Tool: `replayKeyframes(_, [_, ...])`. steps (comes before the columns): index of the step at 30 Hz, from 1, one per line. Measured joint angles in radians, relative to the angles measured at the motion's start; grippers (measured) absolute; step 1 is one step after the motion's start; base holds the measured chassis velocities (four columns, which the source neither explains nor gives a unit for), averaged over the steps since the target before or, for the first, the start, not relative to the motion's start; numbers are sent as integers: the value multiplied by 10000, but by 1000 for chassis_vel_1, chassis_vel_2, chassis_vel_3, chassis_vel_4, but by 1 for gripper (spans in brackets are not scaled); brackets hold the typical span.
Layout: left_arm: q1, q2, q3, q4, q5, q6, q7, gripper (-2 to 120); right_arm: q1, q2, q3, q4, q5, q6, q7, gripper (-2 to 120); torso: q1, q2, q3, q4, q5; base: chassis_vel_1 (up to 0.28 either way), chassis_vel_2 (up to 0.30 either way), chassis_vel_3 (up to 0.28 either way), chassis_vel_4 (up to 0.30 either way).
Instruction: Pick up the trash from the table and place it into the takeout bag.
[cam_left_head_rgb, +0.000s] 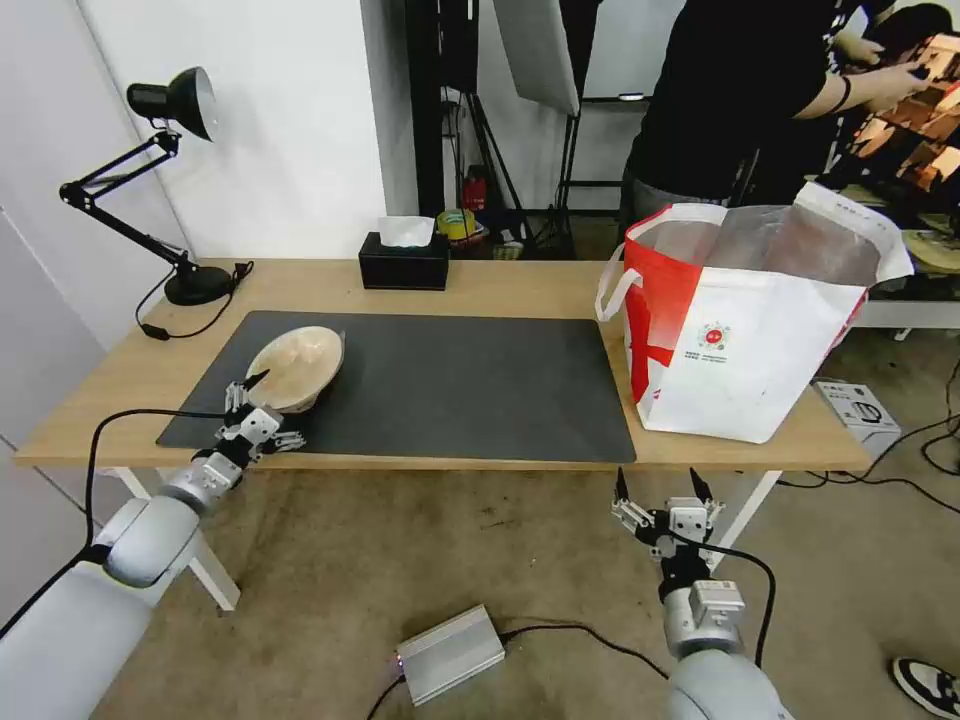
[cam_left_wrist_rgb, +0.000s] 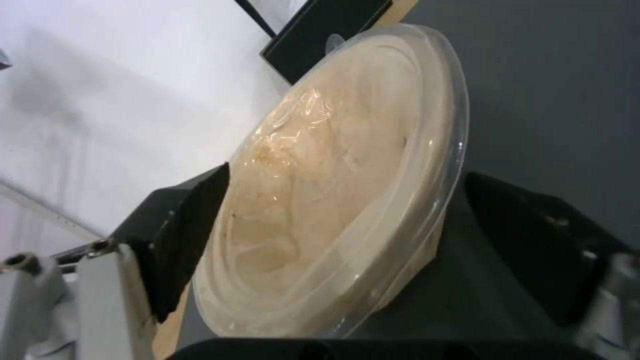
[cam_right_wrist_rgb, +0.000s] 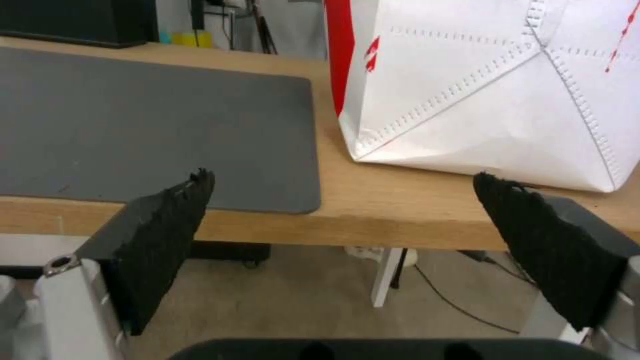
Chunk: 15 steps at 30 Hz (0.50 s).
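A beige paper-pulp bowl (cam_left_head_rgb: 297, 367), tilted on edge at the near left corner of the dark grey mat (cam_left_head_rgb: 450, 385), is the one piece of trash in sight on the desk (cam_left_head_rgb: 520, 285), suggesting the clean-up is in its last stage. The left gripper (cam_left_head_rgb: 258, 403) brackets the bowl's rim, one pad on either side; it has not yet clamped down. The takeout bag (cam_left_head_rgb: 745, 330) stands open-mouthed at the desk's right end, well apart from the bowl, with bare mat between them offering a clear run. The right gripper (cam_left_head_rgb: 662, 490) hangs spread wide and empty below the desk's front edge, near the bag. The bag's tall wall must be cleared first.
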Motion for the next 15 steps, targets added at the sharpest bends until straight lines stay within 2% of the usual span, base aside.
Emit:
replayKeyframes(2, [-11, 0, 6, 5, 0, -2, 0, 84, 0, 4, -2, -1, -4, 0, 0, 99, -1, 0, 0, 0, 0, 0, 0, 0, 0])
replayKeyframes(5, [-20, 25, -13, 17, -1, -5, 0, 68, -12, 36, -19, -16, -36, 9, 0, 99, -1, 0, 0, 0, -1, 0, 0, 0, 0])
replayKeyframes(15, [-11, 98, -69, 31, -29, -10, 2, 51, 22, 78, -60, -81, -73, 24, 0, 99, 0, 0, 0, 0, 0, 0, 0, 0, 0])
